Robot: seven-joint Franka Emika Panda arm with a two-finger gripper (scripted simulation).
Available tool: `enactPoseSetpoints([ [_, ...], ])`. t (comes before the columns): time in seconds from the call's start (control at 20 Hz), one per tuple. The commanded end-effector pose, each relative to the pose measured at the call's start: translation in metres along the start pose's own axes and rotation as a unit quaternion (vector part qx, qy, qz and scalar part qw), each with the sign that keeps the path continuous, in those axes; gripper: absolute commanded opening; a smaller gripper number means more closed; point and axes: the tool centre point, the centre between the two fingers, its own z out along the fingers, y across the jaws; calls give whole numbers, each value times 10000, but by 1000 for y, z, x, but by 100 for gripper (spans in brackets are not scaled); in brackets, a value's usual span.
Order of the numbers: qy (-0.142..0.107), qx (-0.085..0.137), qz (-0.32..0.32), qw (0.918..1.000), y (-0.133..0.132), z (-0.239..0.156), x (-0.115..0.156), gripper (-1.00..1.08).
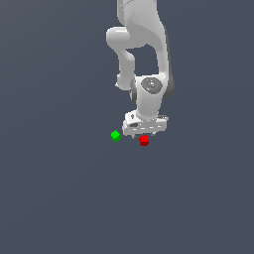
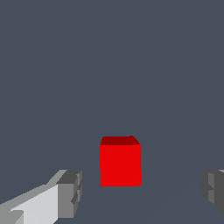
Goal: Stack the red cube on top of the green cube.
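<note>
While I look through the wrist view, my tool (image 2: 140, 192) is wide open and holds nothing; the red cube (image 2: 120, 162) sits on the grey counter (image 2: 109, 65) between the two fingers (image 2: 70, 192), touching neither; from the exterior view the green cube (image 1: 115, 135) sits near it, toward that view's left, apart.
</note>
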Motion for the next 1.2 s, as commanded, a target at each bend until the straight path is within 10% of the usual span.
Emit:
enactPoseSetpoints([
  [0.0,-3,12,-62,10000,-8,8,-5,100],
  [1.15,-7,11,-88,10000,-12,55,-7,100],
])
